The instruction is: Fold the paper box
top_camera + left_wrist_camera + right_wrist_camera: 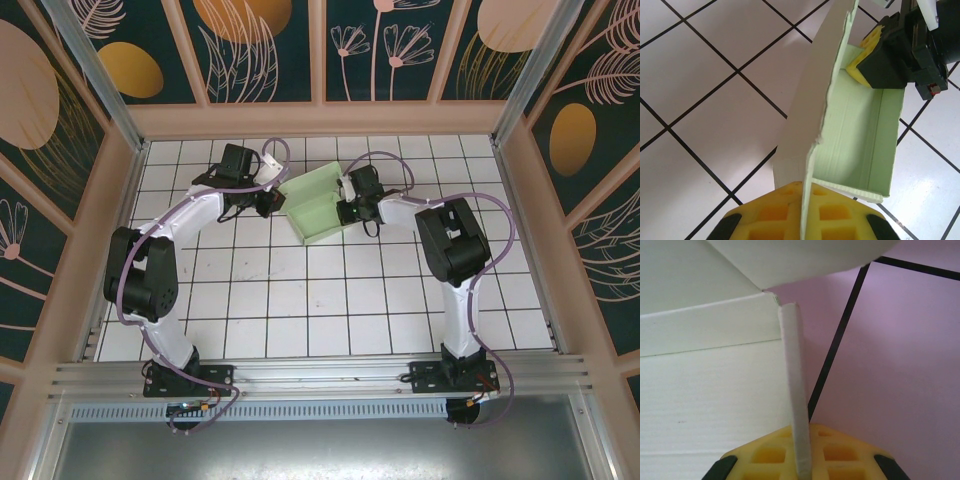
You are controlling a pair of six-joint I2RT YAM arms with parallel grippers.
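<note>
A robotics lab cell: a left arm (150,270) and a right arm (452,245) are bolted to an aluminium rail (320,375) edging a white gridded bench (330,310), enclosed by metal posts (88,60) and leaf-printed wall panels (265,60).

No text, label, brand, number or sign can be read in any view.
</note>
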